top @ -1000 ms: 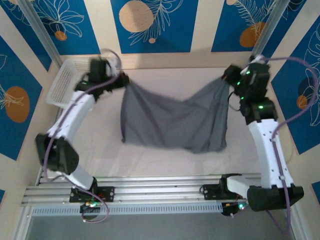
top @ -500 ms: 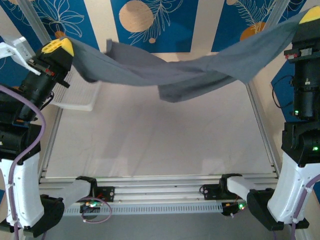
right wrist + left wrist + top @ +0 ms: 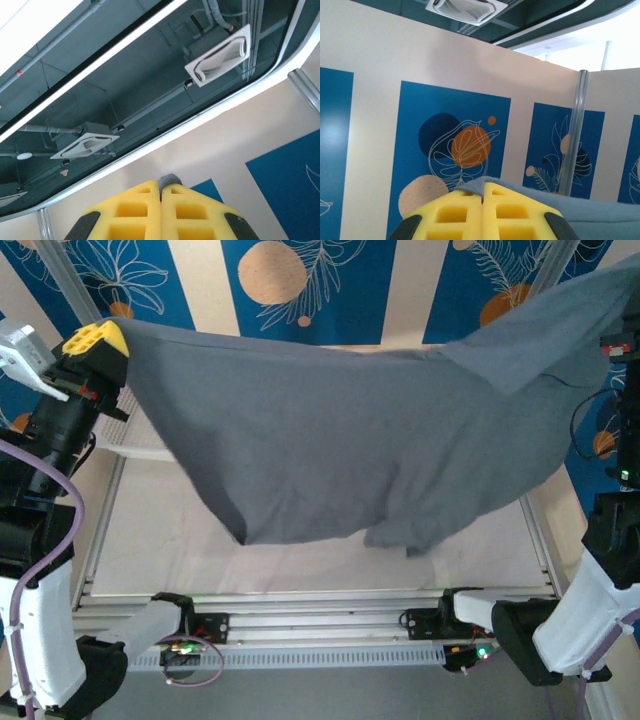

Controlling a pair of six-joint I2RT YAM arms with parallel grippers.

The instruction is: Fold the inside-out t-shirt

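The inside-out t-shirt (image 3: 360, 440) hangs in the air as a broad slate-grey sheet, stretched from the upper left to the upper right of the overhead view; its top edge sags a little between the two grips, and its lower hem droops in uneven lobes above the white worktop (image 3: 300, 565), whether clear of it or brushing it I cannot tell; a loose flap folds over near the right corner.

The left end effector (image 3: 100, 337) is clamped on the shirt's left corner, its yellow foam pads pressed together; in the left wrist view the pads (image 3: 455, 215) meet with no gap, grey cloth pokes out at the seam, and the rest of the garment trails off to the right.

The right end effector (image 3: 160, 192) is likewise pinched tight on the shirt, a small tuft of grey fabric showing at the tip between the closed yellow pads (image 3: 190, 212).

A white mesh basket (image 3: 135, 435) sits at the left edge of the worktop, partly hidden behind the cloth; the left arm (image 3: 40, 540) and the right arm (image 3: 600, 570) rise at either side; an aluminium rail (image 3: 320, 625) runs along the near edge; blue wall panels (image 3: 300, 290) with leaf outlines and orange discs stand behind; a ceiling air vent (image 3: 222, 55) shows above the right wrist.
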